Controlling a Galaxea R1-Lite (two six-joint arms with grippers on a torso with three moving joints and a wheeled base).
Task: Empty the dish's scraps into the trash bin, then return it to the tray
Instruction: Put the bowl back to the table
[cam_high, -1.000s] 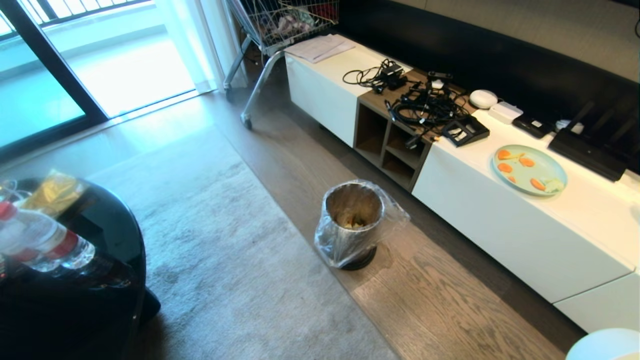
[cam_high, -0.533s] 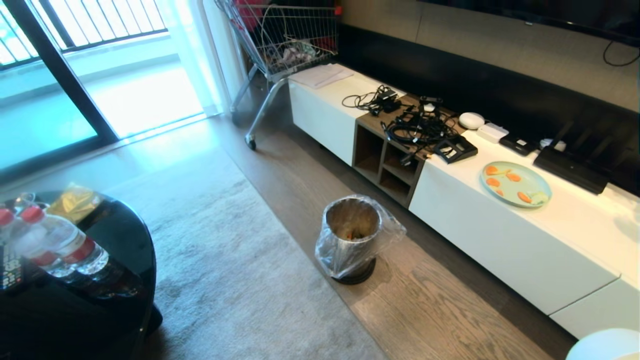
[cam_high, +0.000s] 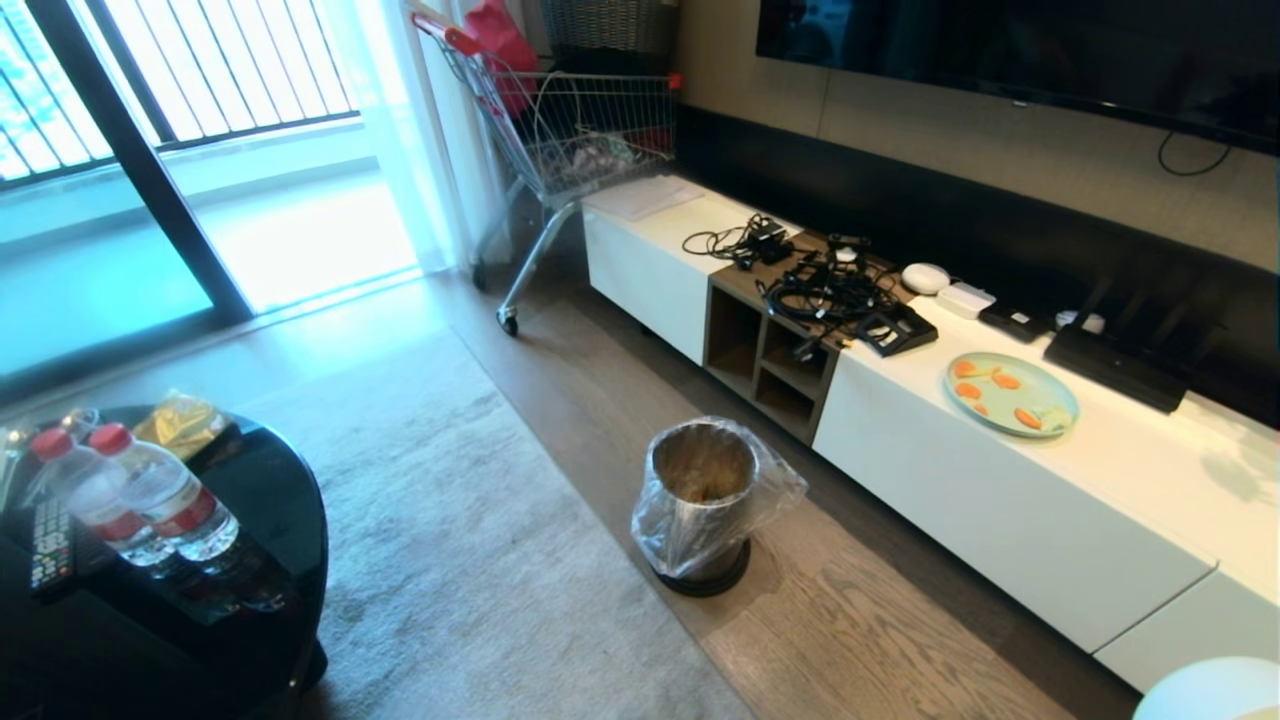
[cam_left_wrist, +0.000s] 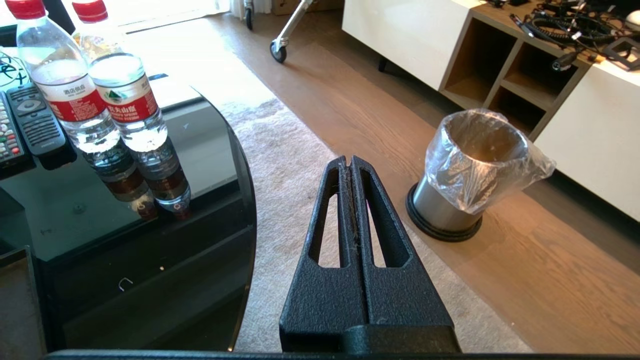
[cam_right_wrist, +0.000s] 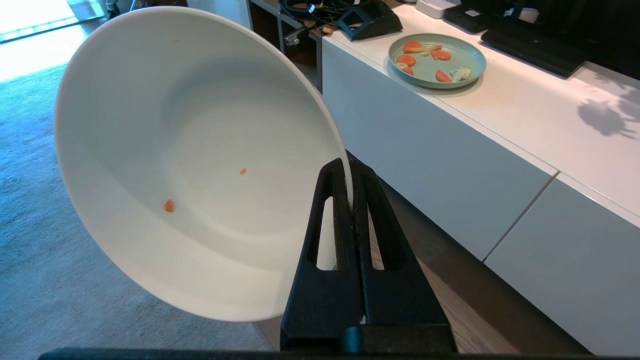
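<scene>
as the head view tilts up to show more wall above the trash bin (cam_high: 703, 478), the right gripper (cam_right_wrist: 348, 170) jaws pinch the near-empty dish (cam_right_wrist: 195, 160) rim, left gripper (cam_left_wrist: 348, 162) clenched empty, so the tray return seems next.

From my feed I see a long white low counter (cam_high: 1010, 500) against a dark wall panel, with an open wooden cubby section (cam_high: 770, 360) partway along it. Wood plank floor (cam_high: 860, 640) runs in front of the counter, and a grey rug (cam_high: 470, 560) lies beyond that strip. Past the counter's far end stands a wire shopping cart (cam_high: 580, 130), and beside it a glass balcony door (cam_high: 200, 200) pours in bright daylight. Across the rug from the counter sits a glossy black round table (cam_high: 220, 640).
</scene>
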